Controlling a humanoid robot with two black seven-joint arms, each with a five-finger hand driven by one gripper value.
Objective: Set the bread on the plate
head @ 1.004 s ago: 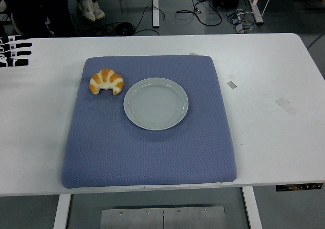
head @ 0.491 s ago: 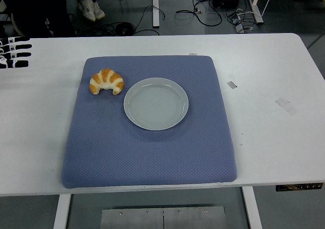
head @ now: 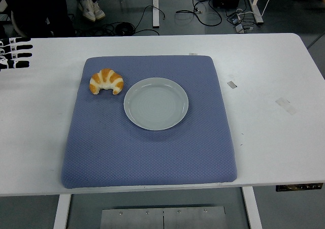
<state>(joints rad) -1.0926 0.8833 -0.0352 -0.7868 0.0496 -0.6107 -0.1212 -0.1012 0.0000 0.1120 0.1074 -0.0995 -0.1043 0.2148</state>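
My left hand (head: 15, 53) waits at the counter's (head: 264, 76) edge, fingers spread and empty; the bread (head: 106, 81) lies well off to its right on the mat (head: 152, 153), beside the plate (head: 156, 103), ready for an easy short carry

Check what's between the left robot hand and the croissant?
Head view: only bare white table and blue mat edge separate the left robot hand from the croissant.
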